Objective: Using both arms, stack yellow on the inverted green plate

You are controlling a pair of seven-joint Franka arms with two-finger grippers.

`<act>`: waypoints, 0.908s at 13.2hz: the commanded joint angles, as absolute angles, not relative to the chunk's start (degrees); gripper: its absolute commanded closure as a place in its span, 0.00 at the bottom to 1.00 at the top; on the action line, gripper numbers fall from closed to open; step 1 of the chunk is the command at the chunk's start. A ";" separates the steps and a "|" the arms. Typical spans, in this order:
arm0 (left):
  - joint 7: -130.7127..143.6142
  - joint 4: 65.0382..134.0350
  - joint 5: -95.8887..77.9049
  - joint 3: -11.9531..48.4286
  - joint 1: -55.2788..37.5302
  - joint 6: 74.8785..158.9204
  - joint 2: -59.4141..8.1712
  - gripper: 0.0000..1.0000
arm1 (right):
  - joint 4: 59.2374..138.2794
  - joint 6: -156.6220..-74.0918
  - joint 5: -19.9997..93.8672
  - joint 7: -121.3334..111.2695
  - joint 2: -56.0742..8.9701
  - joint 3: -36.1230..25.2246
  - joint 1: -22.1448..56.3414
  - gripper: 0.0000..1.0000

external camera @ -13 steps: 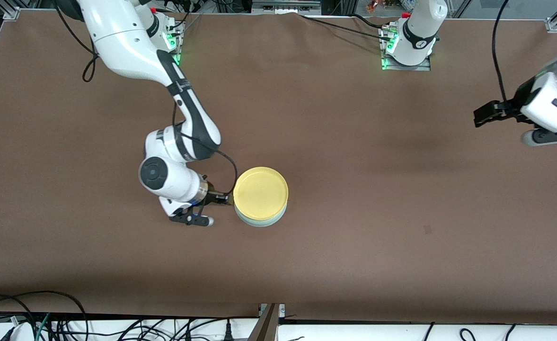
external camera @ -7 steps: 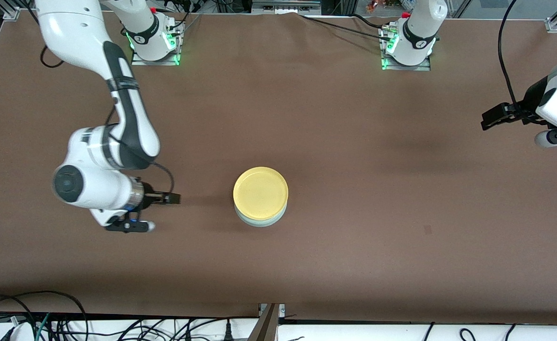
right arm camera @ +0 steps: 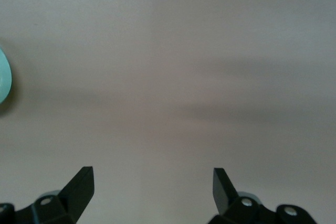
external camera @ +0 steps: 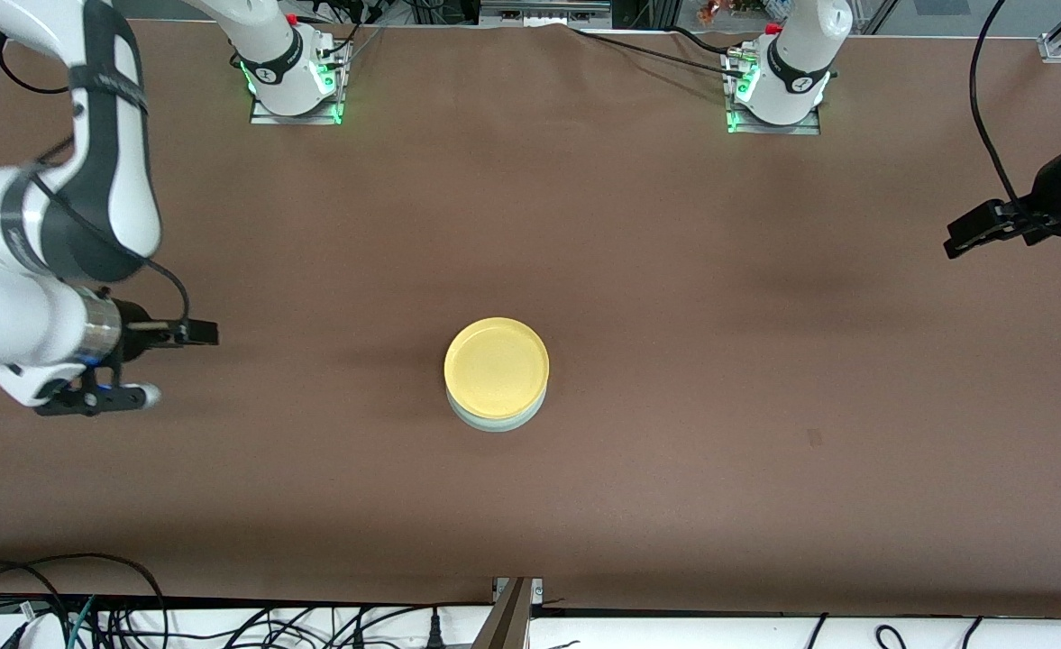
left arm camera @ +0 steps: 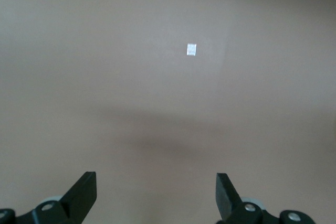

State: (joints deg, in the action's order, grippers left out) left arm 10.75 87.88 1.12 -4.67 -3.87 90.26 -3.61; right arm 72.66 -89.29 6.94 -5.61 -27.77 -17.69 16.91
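the yellow plate sat near the middle of the front frame, a little below centre, resting on top of the green plate. only a thin pale mint crescent of the green plate showed under the yellow plate's lower edge. the stack lay on the brown table, well apart from both grippers.

the right gripper was at the middle left of the front frame, over bare table toward the right arm's end, pointing toward the stack but well apart from it. its fingers were spread wide and held nothing; in the right wrist view the right gripper showed two black fingertips far apart with only table between them. a sliver of the green plate showed at the edge of that view.

the left gripper was at the upper right edge of the front frame, over the table toward the left arm's end, well apart from the plates. its fingers were also spread and empty; the left wrist view showed the left gripper with both tips wide apart above plain table. a small pale square mark lay on the table surface in that view.

both arm bases stood along the top of the front frame, each with green lights at its foot.
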 commanded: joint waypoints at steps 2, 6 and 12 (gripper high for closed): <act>11.59 87.27 0.09 -4.48 -4.04 90.00 -5.01 0.00 | 80.06 -88.51 -0.08 -6.15 -17.07 -10.64 11.25 0.00; 12.30 87.19 0.09 -4.31 -4.48 88.59 -5.10 0.00 | 87.18 -89.12 -0.09 -6.15 -7.67 -7.92 7.39 0.00; 13.10 86.84 0.09 -3.52 -4.66 88.68 -5.10 0.00 | 87.98 -84.48 -0.61 -5.63 -2.38 -4.22 4.22 0.00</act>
